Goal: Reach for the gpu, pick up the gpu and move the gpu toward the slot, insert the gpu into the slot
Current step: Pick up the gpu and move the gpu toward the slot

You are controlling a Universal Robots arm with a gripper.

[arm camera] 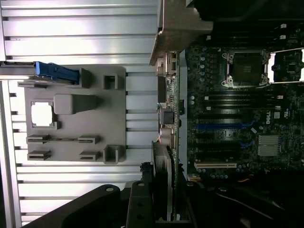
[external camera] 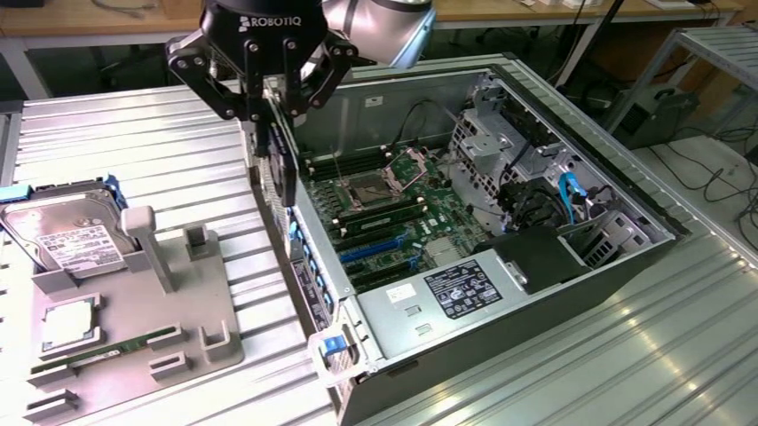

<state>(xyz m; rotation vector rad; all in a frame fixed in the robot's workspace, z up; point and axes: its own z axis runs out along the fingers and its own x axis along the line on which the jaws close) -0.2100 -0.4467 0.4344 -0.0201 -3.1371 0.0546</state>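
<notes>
The end effector [external camera: 270,111] was clamped on the gpu [external camera: 276,164], which hung on edge, long side roughly up-down, just above the PC case [external camera: 391,98] wall on the exterior view's left; it looked thin and dark, nearly edge-on

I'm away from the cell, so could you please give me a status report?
End effector shut on graphics card. Card hangs edge-on over case wall, not yet at slots. Wall directly under card.

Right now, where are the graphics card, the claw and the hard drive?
graphics card [external camera: 280,169], exterior view, on its dark edge, seen edge-on.
claw [external camera: 270,108], exterior view, midway between the fingertips, shut on the card.
hard drive [external camera: 66,238], exterior view, on its white label.
</notes>
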